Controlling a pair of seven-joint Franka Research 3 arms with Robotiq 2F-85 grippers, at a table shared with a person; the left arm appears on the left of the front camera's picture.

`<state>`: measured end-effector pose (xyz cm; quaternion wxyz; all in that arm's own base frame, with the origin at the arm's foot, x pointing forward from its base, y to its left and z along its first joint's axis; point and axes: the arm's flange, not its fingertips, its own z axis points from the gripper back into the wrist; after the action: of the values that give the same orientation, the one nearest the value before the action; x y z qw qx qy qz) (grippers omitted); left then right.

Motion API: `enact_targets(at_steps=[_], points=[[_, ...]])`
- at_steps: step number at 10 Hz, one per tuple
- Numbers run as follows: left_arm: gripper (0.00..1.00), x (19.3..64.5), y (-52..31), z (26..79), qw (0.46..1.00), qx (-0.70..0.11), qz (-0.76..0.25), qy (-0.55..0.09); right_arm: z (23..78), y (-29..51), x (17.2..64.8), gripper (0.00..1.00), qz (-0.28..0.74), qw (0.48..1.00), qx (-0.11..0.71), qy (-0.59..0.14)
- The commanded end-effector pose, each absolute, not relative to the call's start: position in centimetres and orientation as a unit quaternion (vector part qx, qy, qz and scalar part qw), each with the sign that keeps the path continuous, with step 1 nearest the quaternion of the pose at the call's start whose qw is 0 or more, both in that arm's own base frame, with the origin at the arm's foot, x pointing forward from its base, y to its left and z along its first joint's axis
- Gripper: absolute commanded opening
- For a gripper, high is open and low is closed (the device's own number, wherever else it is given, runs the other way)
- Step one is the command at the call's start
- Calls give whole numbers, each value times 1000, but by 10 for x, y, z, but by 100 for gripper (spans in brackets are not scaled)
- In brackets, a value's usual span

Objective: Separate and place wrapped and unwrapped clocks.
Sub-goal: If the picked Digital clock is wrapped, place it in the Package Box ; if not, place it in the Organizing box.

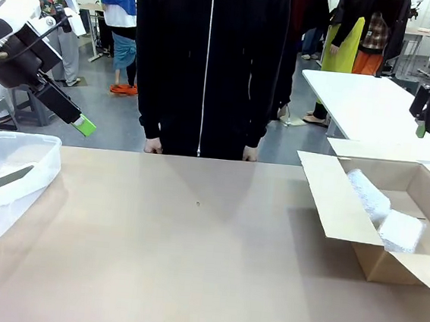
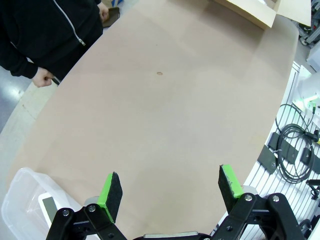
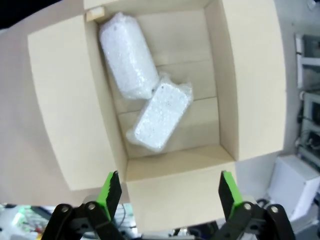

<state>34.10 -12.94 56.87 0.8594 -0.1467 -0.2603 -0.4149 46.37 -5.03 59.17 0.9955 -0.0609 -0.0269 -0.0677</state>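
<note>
- The desk (image 1: 190,265) is covered by a plain brown surface, and a person in a black zipped jacket (image 1: 208,54) is seen standing at its far edge, with both hands (image 1: 153,147) resting at that edge.
- An open cardboard box (image 1: 332,210) is set at the desk's right edge, flaps folded outward.
- Two wrapped clocks are found inside the box: one wrapped clock (image 3: 126,55) lies along the box's far-left wall, and the other wrapped clock (image 3: 159,116) lies just beside it, the two touching at their ends.
- A clear plastic tub (image 1: 26,147) is placed at the desk's left edge, and the unwrapped clock (image 1: 15,181) is held in it, tilted, dark screen up.
- The left gripper (image 2: 170,187) is held above the desk near the tub, fingers spread wide, nothing between the green pads.
- The right gripper (image 3: 170,187) is held over the box, fingers likewise spread wide and empty.
</note>
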Motion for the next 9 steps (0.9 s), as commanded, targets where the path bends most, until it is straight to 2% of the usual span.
enact_targets(at_steps=[1, 3, 4, 9], points=[[100, 341, -128, 568, 857, -155, -417, -260, 587, -56, 446, 100, -16, 998, -46, -49], [100, 341, -128, 568, 857, -155, -417, -260, 590, -60, 470, 100, -25, 999, 3, -36], [100, 341, -128, 568, 857, -155, -417, -260, 597, -52, 451, 100, -30, 997, -53, -41], [100, 341, -128, 568, 857, -155, -417, -260, 597, -52, 451, 100, -30, 997, -53, -41]])
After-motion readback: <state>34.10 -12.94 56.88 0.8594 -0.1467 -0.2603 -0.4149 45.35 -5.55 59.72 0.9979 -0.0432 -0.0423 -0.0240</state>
